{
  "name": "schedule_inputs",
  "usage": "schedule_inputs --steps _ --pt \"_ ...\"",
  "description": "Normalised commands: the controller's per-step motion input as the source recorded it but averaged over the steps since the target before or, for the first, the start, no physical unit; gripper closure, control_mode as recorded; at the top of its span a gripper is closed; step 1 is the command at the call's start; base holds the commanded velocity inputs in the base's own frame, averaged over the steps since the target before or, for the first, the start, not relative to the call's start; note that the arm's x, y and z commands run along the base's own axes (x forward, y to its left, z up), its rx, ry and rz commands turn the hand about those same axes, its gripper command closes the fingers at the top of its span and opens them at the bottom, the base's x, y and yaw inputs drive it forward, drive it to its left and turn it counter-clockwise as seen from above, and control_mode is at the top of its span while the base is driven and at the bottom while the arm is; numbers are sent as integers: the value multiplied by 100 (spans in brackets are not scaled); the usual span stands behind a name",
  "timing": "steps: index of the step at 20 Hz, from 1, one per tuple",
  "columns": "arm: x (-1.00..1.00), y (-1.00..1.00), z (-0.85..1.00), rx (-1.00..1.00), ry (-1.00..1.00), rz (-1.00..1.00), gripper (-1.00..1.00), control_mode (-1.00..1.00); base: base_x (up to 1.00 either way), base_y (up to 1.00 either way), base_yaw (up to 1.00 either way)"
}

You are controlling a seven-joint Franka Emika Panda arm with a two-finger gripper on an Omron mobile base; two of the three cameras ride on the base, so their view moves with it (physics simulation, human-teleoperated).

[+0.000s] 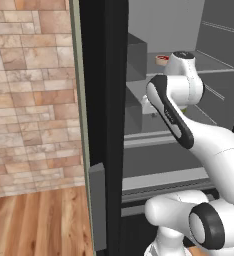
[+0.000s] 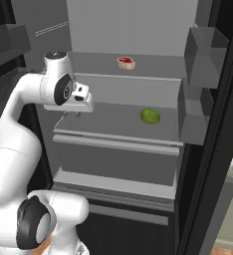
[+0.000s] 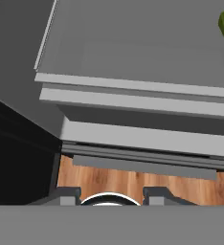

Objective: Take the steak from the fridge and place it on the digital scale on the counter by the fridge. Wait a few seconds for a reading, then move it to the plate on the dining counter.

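The arm rises from the lower left of the right base view and bends forward into the open fridge (image 2: 138,30), its gripper (image 2: 71,114) pointing down over the left end of the middle shelf (image 2: 113,122). The fingers (image 3: 154,195) stand apart, holding nothing. The steak (image 2: 126,63) lies at upper centre on the top shelf, well apart from the gripper. A green fruit (image 2: 150,116) sits on the middle shelf to the right, with bare shelf between. In the left base view the arm hides part of the steak.
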Motion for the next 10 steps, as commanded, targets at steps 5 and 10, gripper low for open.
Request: schedule_inputs --steps 5,10 --pt "-10 -25 0 1 -4 0 -100 -100 0 0 0" --pt "-19 -66 20 1 -23 0 -100 -100 0 0 0"
